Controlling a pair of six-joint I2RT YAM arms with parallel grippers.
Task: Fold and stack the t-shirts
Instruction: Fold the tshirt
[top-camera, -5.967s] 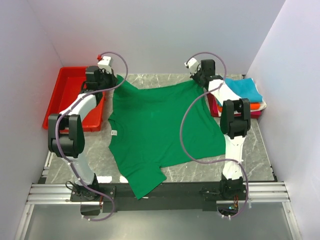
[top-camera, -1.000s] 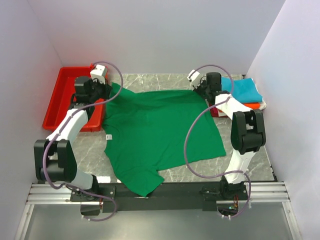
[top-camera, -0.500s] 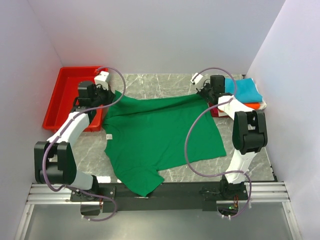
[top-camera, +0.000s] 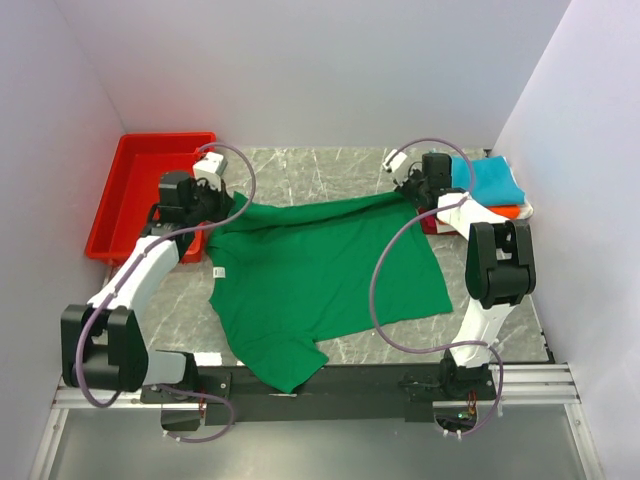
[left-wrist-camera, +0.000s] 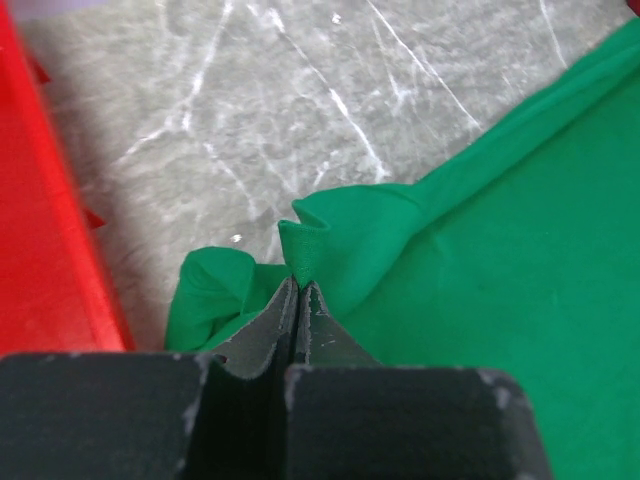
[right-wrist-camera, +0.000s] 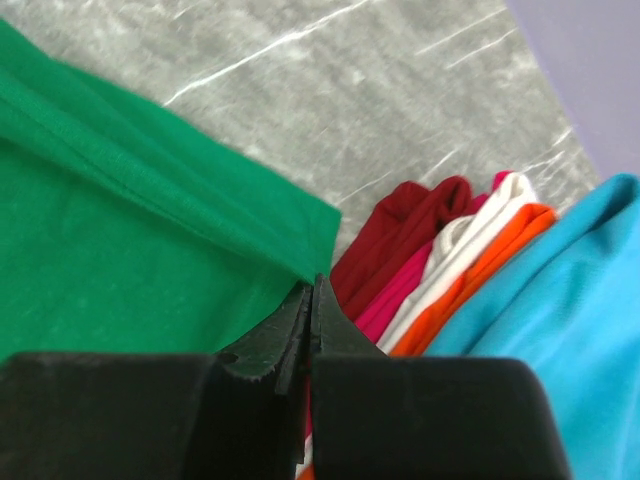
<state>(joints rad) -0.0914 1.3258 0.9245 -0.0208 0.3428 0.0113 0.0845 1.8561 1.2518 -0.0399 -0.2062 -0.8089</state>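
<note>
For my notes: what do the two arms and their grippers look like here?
The left arm and right arm have white link shells and boxy black joints. A mauve-grey cable loops loosely along each. The left gripper and right gripper are black blocks with thin dark fingers, toothed along the edges.

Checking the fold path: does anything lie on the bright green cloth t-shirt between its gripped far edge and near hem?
No object visibly does. The left gripper and right gripper are shut on the far corners of the bright green t-shirt. Only the right arm's purplish cable loops over its right part, whether touching I cannot tell.
</note>
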